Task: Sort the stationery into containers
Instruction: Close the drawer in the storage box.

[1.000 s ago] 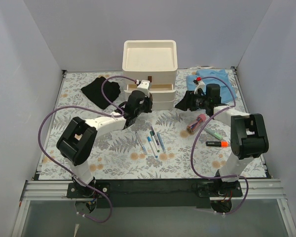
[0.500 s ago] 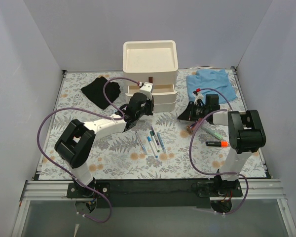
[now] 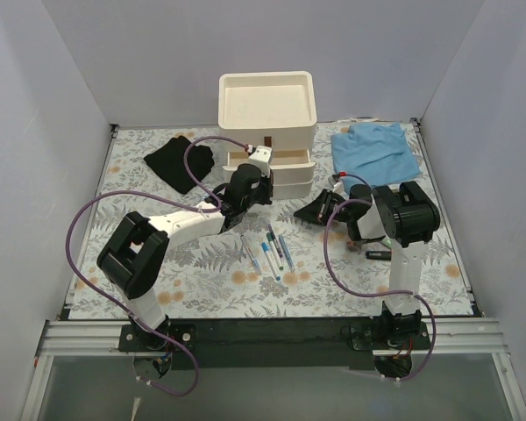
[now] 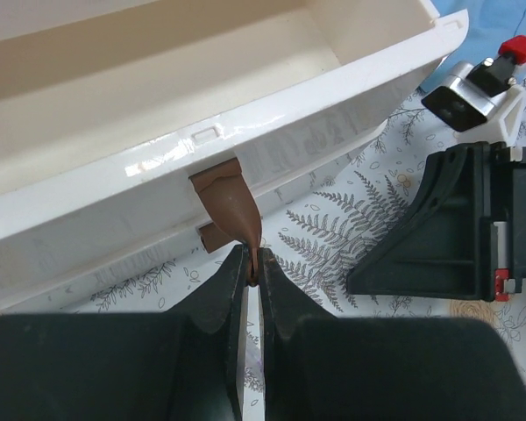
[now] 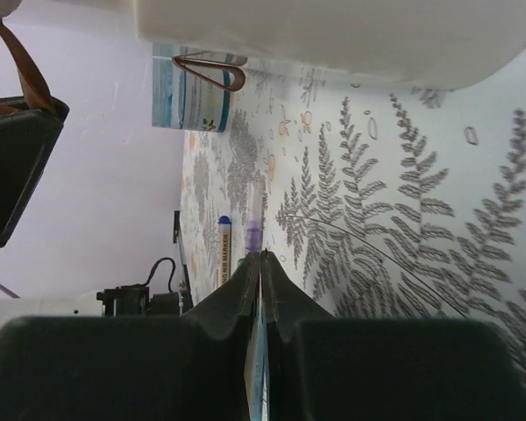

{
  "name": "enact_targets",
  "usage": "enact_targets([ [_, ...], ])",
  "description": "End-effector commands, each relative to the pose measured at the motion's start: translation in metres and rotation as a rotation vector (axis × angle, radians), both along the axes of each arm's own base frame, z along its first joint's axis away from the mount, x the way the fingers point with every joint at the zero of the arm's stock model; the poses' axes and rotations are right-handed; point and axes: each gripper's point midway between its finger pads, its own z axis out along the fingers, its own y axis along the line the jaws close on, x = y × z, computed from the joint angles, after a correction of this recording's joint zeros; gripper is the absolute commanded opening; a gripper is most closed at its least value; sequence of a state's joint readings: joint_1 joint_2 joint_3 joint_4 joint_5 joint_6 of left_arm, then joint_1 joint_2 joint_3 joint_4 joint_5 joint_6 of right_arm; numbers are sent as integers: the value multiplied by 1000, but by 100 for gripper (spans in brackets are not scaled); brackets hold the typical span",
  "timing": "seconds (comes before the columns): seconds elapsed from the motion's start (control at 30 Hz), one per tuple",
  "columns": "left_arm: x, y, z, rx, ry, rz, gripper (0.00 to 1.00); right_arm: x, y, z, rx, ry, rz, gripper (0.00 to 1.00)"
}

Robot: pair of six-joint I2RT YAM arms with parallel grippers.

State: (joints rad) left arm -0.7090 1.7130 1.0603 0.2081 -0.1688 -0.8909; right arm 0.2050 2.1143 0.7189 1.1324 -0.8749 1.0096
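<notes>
Both clench: left fingers [image 4: 212, 309] grip the brown drawer handle [image 4: 229, 198], right fingers [image 5: 287, 309] pinch shut; print on a pen [image 5: 223, 253] is partly readable.

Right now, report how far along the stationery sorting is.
Done: nothing is sorted. The organiser has a bare tray top, and the visible part of its open drawer is bare. In hand: the left end effector pinches the drawer's brown handle; the right end effector is shut near the table, grip unclear. Left: the pens, plus a black marker further right.
</notes>
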Motion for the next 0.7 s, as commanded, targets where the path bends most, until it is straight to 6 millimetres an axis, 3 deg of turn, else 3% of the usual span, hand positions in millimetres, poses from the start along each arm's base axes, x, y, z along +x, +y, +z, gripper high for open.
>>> enact_targets([
  [0.0,-5,-11,26,-10,-20,-44,0,19,17,64,165,-221,-26,11],
  [0.17,1,-21,53,-46,-46,-59,0,33,26,68,199,-221,-44,11],
  [0.33,4,-22,63,-49,-58,-56,0,47,32,72,217,-231,-70,11],
  [0.67,7,-24,81,-51,-81,-63,0,60,35,58,209,-213,-115,12],
])
